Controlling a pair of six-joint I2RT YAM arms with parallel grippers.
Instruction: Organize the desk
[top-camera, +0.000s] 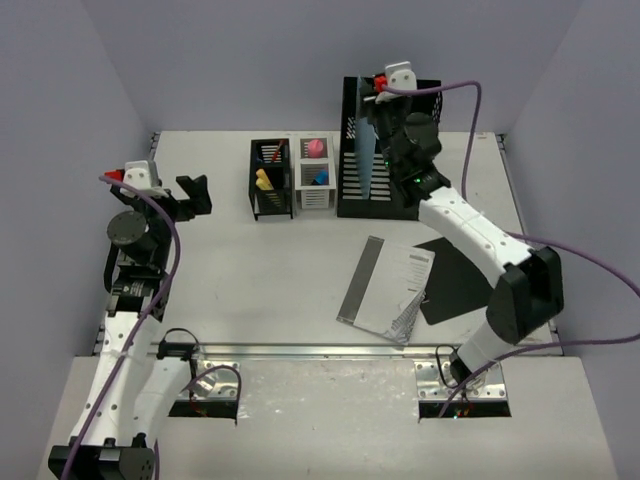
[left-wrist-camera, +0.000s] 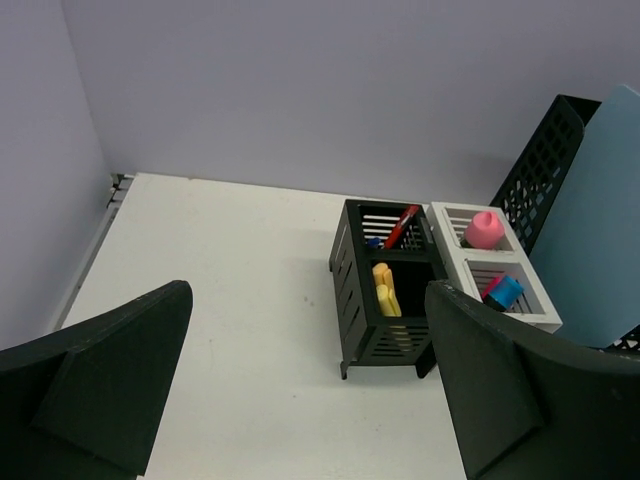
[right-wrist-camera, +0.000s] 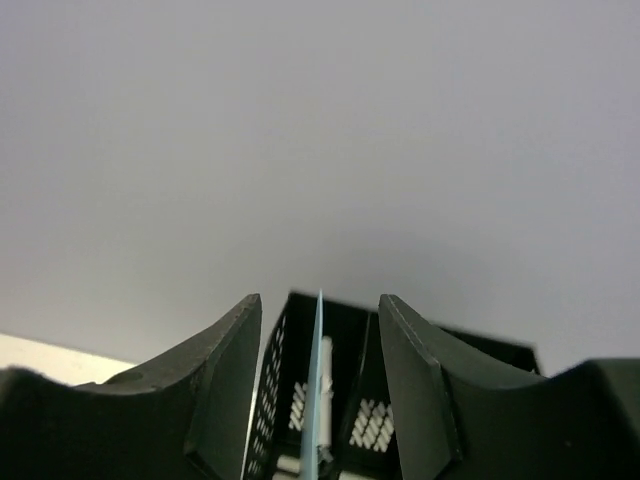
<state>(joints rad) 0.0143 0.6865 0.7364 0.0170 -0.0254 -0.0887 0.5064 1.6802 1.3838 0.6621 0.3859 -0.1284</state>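
Top external view shows the desk (top-camera: 250, 270) spread out ahead of both arms, white and flat, and both hands work over its far half.

The left gripper (left-wrist-camera: 308, 290) hangs above the tabletop with its fingers (left-wrist-camera: 110, 380) spread wide and nothing between them. Straight ahead of it and a little toward its right finger stands a black slotted organizer (left-wrist-camera: 385, 295). The organizer's near compartment holds a yellow piece (left-wrist-camera: 384, 288), and a red pen (left-wrist-camera: 403, 225) leans in the far one. A white organizer (left-wrist-camera: 535, 320) sits against the far-right side of the black one. It holds a pink object (left-wrist-camera: 484, 230) in its farther cell and a blue one (left-wrist-camera: 507, 292) in its nearer cell. Farther to the right of that hand rises a black mesh file holder (left-wrist-camera: 540, 160) with a pale blue folder (left-wrist-camera: 595, 230) standing in it.

The right gripper (right-wrist-camera: 320, 305) is held over the top of that file holder. Its fingers are apart and straddle the upright edge of the blue folder, with a gap showing on each side, so neither pad touches the sheet. The holder's perforated walls lie just below and ahead of the fingertips.

Behind this hand, back toward its base, a grey booklet (top-camera: 385, 290) lies flat on the desk. A black sheet (top-camera: 455, 280) lies against the booklet's right edge, partly under the forearm.
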